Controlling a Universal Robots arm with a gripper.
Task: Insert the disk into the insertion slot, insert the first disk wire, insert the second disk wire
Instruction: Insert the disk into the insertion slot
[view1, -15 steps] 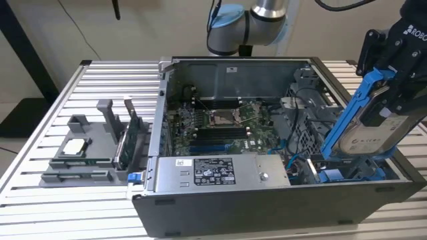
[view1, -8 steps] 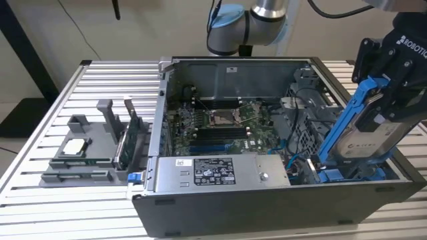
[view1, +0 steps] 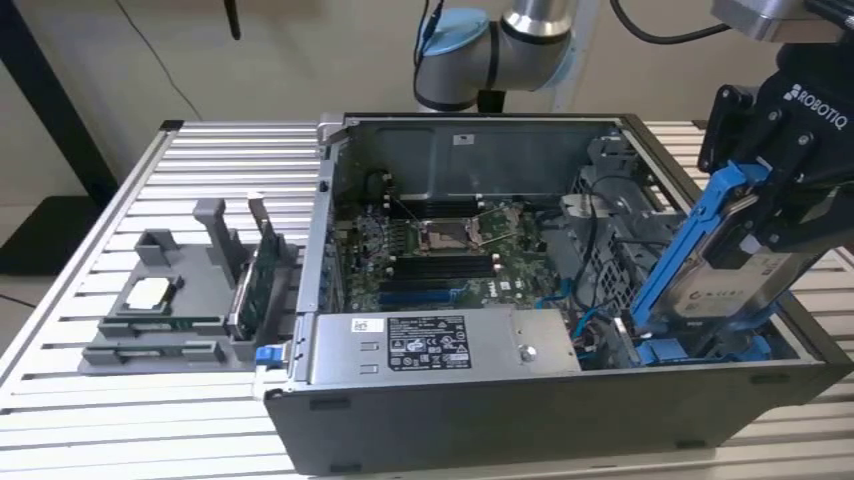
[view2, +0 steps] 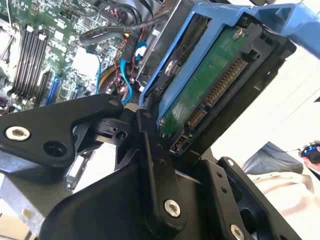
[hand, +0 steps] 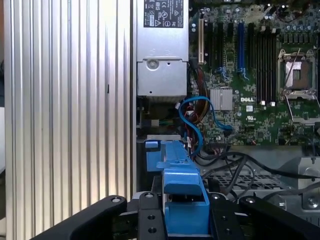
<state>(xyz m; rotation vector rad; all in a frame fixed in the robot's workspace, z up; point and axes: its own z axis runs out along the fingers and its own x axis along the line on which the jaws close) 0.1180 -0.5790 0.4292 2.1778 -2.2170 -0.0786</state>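
Pincer (view1: 790, 205) pinching disk (view1: 721, 270), tilted at slot (view1: 694, 350); I fear a skewed entry would jam it against the case (view1: 534, 425).

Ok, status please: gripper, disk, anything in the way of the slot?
Gripper shut on the disk. Disk tilted, lower end inside the case, upper end above it. Blue cables close beside.

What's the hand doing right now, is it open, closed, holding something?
The hand: closed, holding the hard drive by its blue frame.
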